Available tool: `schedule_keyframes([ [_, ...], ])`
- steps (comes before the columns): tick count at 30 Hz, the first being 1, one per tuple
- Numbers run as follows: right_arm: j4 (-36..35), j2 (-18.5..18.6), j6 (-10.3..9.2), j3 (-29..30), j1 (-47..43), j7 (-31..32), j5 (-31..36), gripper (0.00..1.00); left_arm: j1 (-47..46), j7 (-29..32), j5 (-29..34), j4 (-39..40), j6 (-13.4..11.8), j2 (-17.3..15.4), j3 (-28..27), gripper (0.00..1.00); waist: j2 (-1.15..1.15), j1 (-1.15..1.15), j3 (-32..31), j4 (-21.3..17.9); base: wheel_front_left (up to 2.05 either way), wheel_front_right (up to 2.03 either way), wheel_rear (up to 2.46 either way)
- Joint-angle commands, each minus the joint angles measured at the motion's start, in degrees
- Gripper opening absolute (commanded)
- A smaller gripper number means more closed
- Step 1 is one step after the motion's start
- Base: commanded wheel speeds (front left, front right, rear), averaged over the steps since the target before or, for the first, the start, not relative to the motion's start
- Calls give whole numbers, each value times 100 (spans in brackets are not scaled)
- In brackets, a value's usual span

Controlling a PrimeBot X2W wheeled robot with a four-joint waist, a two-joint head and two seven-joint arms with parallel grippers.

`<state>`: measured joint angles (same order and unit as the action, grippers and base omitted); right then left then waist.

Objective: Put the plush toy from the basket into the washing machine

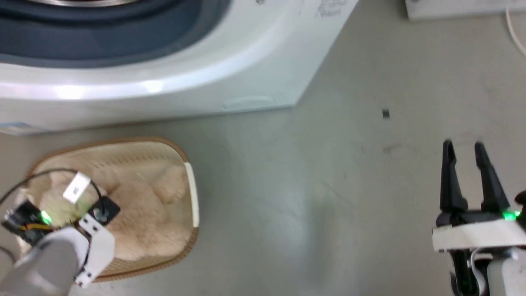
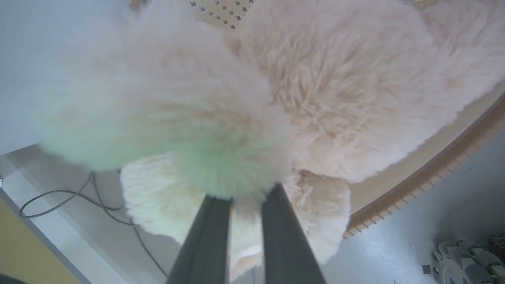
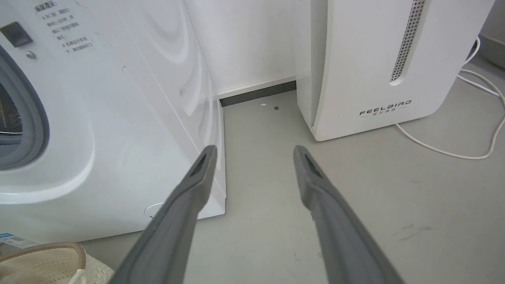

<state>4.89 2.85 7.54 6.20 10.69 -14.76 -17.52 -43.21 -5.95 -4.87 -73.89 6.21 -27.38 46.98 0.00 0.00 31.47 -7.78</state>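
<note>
l grip (image 2: 246, 193) clamped on plush toy (image 2: 355, 98) in basket (image 2: 426, 175) | r grip (image 1: 464, 149) fingers apart

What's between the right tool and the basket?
Only bare grey floor, as the head view shows. The right tool hangs open, well off to the right of the basket, and nothing lies on the stretch between them.

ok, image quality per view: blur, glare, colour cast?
Head view: soft motion blur, glare streak on the large white front-loading washing machine. Left wrist view: fluffy beige-cream plush toy too close, defocused, green-tinted lower left. Right wrist view: sharp, evenly lit.
</note>
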Motion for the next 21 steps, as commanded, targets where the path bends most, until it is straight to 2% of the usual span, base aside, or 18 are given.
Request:
schedule_keyframes([
  [1,62,3,-5,27,-146,-24,80,100,178,-197,-132,-6,-22,48,-86,0,0,0,-545,256,0,0,0],
  [3,171,3,-5,103,-412,-24,171,100,465,-478,-337,-6,-129,291,-196,0,0,0,-1053,440,0,0,0],
  [11,322,3,-5,171,-905,-24,307,100,806,-822,-657,119,-361,672,-384,0,0,0,-1839,752,0,0,0],
  [17,403,3,-5,238,-1170,-24,331,100,1053,-896,-822,494,-571,730,-512,0,0,0,-2259,899,0,0,0],
  [21,438,3,-5,252,-1284,-24,335,100,1236,-902,-942,1153,-821,642,-706,0,0,0,-2420,950,0,0,0],
])
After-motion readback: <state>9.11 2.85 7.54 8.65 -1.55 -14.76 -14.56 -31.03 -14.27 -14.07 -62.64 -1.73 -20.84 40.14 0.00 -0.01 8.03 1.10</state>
